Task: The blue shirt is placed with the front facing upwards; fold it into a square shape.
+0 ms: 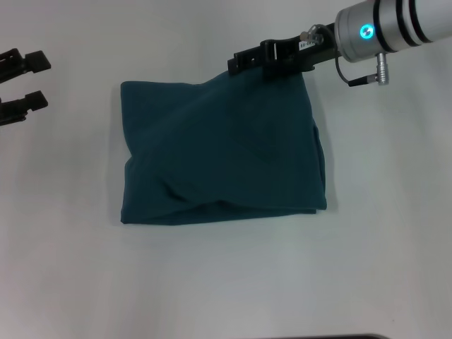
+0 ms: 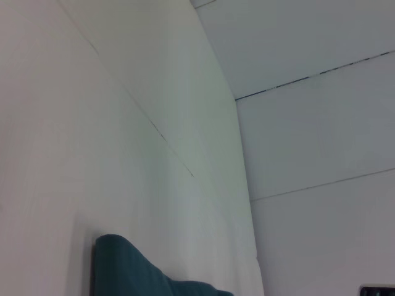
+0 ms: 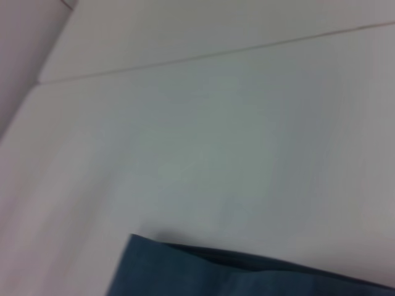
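Blue shirt (image 1: 222,152) lying nearly square, final fold looking done. Right gripper (image 1: 272,59) sitting at shirt's 1 o'clock corner, grip unclear. Left gripper (image 1: 21,85) idling released at 9 o'clock. Next: probably right gripper to shirt's right edge, left coming closer.

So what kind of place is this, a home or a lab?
Probably a lab or test bench, not a home: a plain white table, pale panelled walls, and only the folded blue shirt, with the right tool at its far edge and the left tool off aside.

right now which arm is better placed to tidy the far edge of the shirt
Right. The right gripper sits at the far edge of the blue shirt, while the left gripper is off to the side, clear of the cloth.
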Available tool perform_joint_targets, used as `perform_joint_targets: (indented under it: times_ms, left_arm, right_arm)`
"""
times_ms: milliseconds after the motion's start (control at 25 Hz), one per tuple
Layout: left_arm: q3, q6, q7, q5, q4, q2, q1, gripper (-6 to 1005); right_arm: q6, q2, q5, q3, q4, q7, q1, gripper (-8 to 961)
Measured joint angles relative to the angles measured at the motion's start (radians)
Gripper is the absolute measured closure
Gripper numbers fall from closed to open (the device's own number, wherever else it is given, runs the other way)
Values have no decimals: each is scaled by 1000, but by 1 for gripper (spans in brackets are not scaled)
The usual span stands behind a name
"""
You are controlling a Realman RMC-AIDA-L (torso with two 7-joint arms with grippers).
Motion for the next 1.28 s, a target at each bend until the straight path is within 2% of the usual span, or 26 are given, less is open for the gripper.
perform_joint_targets:
  times_ms: [200,280,360,520,600,720,760,1040,1280]
  left_arm:
    - [-3,-1,1,0,0,0,0,114]
    - [0,-2,1,0,0,0,-1,114]
    - [1,3,1,0,0,0,-3,114]
    - [39,50,1,8,0,1,-9,114]
    - [104,84,1,10,-2,8,-10,114]
    - [181,106,0,14,-9,12,-13,114]
    - [214,106,0,14,-13,12,-14,114]
    - [212,84,1,12,-11,11,-8,113]
    - [212,80,1,8,-8,13,-13,114]
  right_arm:
    - [10,-1,-19,-8,-27,22,-1,70]
    - [-29,-10,11,-3,-84,22,-15,70]
    - [-102,-24,56,4,-156,24,-35,71]
    - [-315,-69,141,44,-219,26,-66,71]
    - [-426,-88,155,50,-216,26,-82,70]
    - [-543,-102,158,51,-214,27,-116,69]
    - [-567,-105,158,51,-213,27,-128,69]
    - [-686,-118,102,46,-204,41,-203,69]
    - [-715,-121,-47,44,-203,77,-207,69]
